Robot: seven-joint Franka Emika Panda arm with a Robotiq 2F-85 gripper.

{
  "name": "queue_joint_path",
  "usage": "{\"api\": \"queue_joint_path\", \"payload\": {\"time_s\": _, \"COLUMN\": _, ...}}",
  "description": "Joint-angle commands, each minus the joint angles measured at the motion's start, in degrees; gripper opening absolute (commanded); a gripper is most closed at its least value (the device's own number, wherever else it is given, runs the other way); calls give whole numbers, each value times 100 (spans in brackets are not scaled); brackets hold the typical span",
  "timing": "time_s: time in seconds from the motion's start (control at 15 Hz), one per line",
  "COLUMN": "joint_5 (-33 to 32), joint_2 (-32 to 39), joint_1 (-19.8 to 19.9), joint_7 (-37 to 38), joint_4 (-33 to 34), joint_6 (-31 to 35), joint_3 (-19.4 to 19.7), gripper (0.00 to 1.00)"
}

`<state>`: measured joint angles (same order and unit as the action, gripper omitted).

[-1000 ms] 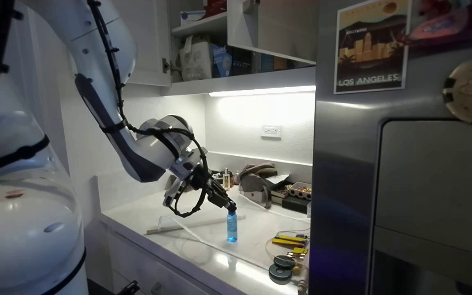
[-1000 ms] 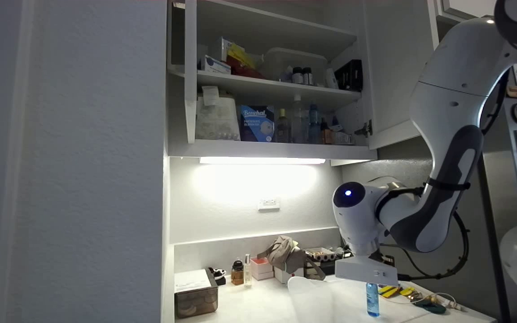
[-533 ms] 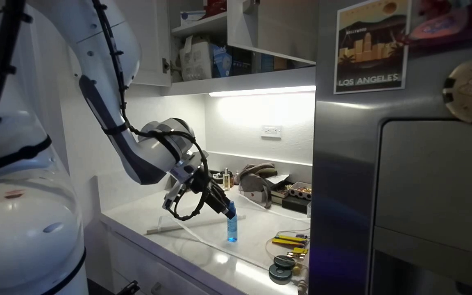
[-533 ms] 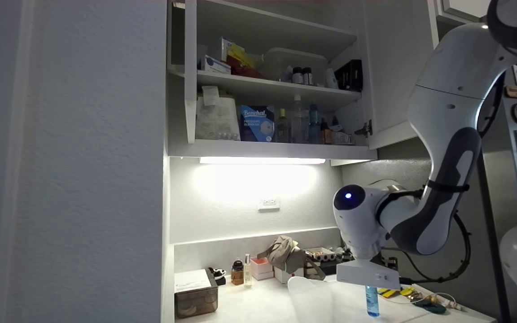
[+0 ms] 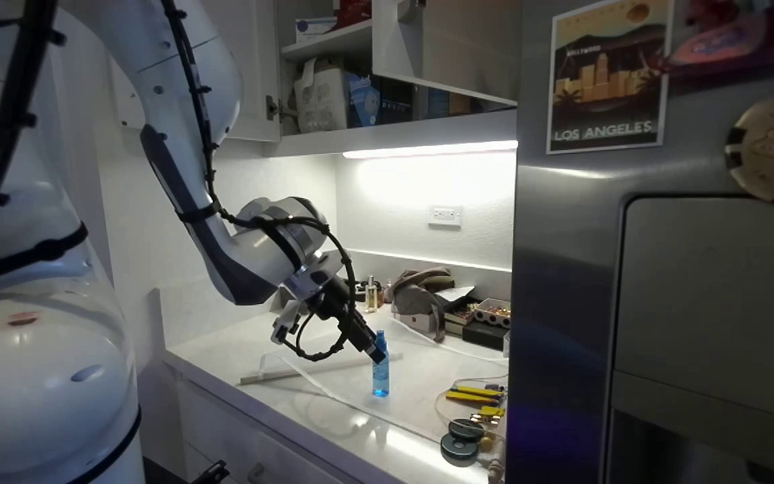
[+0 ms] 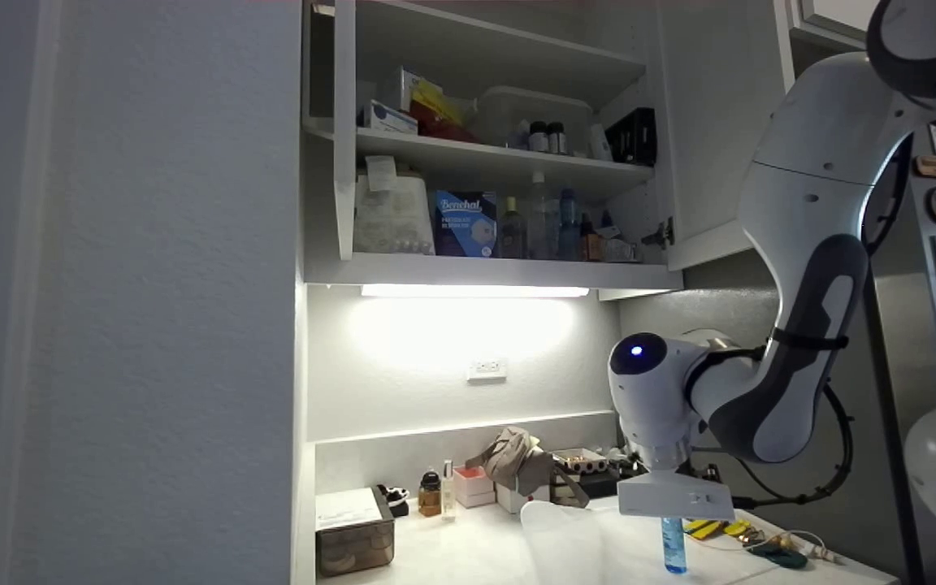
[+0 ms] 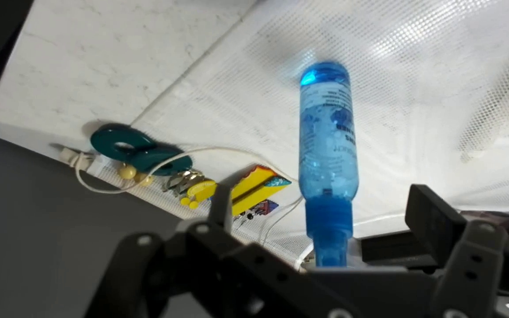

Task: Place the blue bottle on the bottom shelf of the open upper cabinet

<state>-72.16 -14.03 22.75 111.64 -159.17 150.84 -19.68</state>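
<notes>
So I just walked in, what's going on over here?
A robot arm has its open gripper at a blue bottle, which shows between the fingers with a gap on either side, so it isn't held. The bottle stands upright on white mesh over the counter. It's meant for the bottom shelf of the open cabinet above, but isn't there yet.
</notes>
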Motion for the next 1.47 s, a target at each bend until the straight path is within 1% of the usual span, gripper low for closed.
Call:
{"api": "queue_joint_path", "payload": {"time_s": 0.0, "joint_5": 98, "joint_2": 44, "joint_1": -61, "joint_7": -619, "joint_4": 39, "joint_6": 252, "joint_3": 69, "gripper": 100}}
{"api": "queue_joint_path", "payload": {"time_s": 0.33, "joint_5": 264, "joint_2": 159, "joint_1": -88, "joint_7": -1780, "joint_4": 2, "joint_6": 717, "joint_3": 154, "gripper": 100}}
{"api": "queue_joint_path", "payload": {"time_s": 0.47, "joint_5": 315, "joint_2": 230, "joint_1": -94, "joint_7": -2130, "joint_4": 0, "joint_6": 697, "joint_3": 156, "gripper": 100}}
{"api": "queue_joint_path", "payload": {"time_s": 0.8, "joint_5": 264, "joint_2": 462, "joint_1": -101, "joint_7": -2627, "joint_4": -5, "joint_6": 507, "joint_3": 188, "gripper": 100}}
{"api": "queue_joint_path", "payload": {"time_s": 1.07, "joint_5": 175, "joint_2": 588, "joint_1": -78, "joint_7": -2811, "joint_4": -7, "joint_6": 424, "joint_3": 273, "gripper": 100}}
{"api": "queue_joint_path", "payload": {"time_s": 1.27, "joint_5": -78, "joint_2": 596, "joint_1": -48, "joint_7": -2550, "joint_4": -7, "joint_6": 386, "joint_3": 353, "gripper": 100}}
{"api": "queue_joint_path", "payload": {"time_s": 1.4, "joint_5": -407, "joint_2": 534, "joint_1": -13, "joint_7": -2248, "joint_4": -5, "joint_6": 427, "joint_3": 430, "gripper": 100}}
